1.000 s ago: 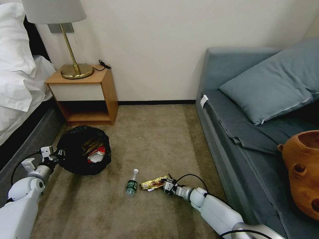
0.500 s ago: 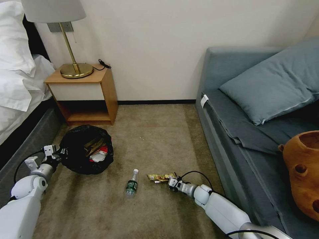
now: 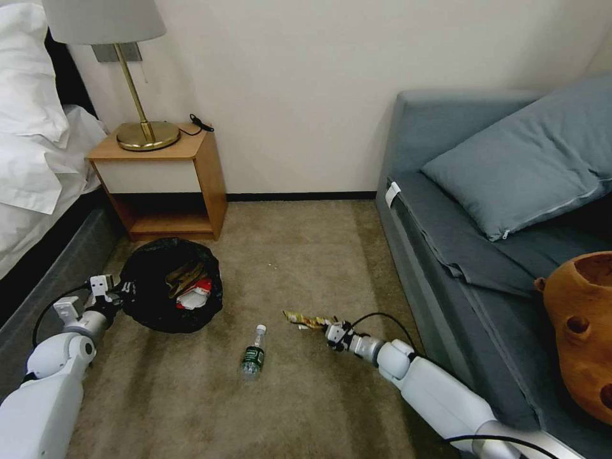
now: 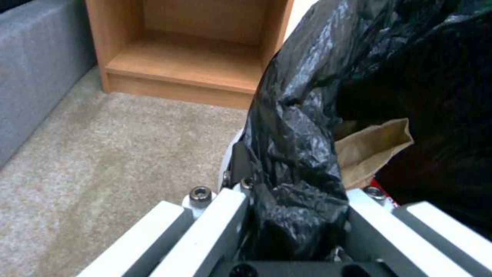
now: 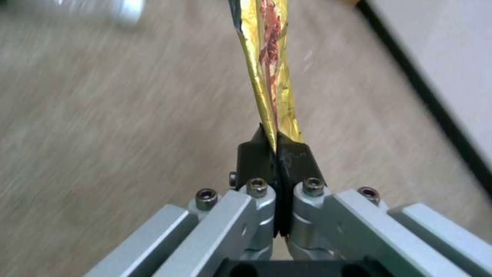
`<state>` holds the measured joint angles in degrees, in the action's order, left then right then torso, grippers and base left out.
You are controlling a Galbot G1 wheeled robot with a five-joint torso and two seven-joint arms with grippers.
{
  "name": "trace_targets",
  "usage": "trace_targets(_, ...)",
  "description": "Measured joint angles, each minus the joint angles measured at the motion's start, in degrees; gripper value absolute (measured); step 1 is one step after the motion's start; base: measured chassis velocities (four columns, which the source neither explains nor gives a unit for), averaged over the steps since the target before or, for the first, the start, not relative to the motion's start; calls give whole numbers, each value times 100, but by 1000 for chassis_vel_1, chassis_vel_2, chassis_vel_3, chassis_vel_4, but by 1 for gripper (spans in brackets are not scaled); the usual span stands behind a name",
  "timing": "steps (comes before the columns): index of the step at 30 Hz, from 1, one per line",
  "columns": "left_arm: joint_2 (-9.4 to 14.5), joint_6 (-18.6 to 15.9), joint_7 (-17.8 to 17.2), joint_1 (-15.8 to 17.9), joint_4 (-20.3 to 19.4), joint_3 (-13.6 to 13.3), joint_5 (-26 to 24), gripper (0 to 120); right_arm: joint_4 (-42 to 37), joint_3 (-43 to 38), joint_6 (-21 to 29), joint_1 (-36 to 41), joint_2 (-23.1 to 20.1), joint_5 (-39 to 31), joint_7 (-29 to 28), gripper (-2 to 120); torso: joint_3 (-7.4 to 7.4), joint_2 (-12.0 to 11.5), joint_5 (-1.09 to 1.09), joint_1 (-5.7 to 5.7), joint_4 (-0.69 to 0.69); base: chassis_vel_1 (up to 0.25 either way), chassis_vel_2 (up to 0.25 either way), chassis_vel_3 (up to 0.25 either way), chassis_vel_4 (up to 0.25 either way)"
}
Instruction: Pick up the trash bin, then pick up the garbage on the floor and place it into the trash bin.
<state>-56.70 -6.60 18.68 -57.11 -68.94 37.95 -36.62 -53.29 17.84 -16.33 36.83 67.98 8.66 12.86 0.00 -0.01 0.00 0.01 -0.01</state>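
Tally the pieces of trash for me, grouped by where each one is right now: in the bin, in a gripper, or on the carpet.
In the trash bin: 2, brown paper bag and red-and-white packet
In the right gripper: 1, gold wrapper
On the carpet: 1, bottle
Total: 4

Looked like a bedroom or hotel room: white-sheeted bed (image 3: pixel 32 159), wooden nightstand (image 3: pixel 167 185) with brass lamp (image 3: pixel 131 76), grey daybed (image 3: pixel 484 255), beige carpet (image 3: pixel 299 255).
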Motion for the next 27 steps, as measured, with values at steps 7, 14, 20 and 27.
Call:
trace_targets(7,-117,-121,-117,57,-92,-101,-99,1,-458,10,-232,-478,-22,-1121,303,0,0,1,0,0,1,0,0,0,0)
trace_targets(14,-297,-283,-348,242,-73,-282,-269,1,-1203,105,-40,-831,62,-2489,478,0,0,1,-1,0,1,0,0,0,0)
trace_targets(20,-408,-388,-559,552,-25,-555,-275,1,-2291,683,461,-1467,217,-4946,905,0,0,1,-1,-1,-1,0,0,0,0)
trace_targets(27,-469,-406,-611,576,-70,-611,-218,1,-1778,995,491,-1721,756,-5126,1016,0,0,1,-1,-1,3,0,0,0,0)
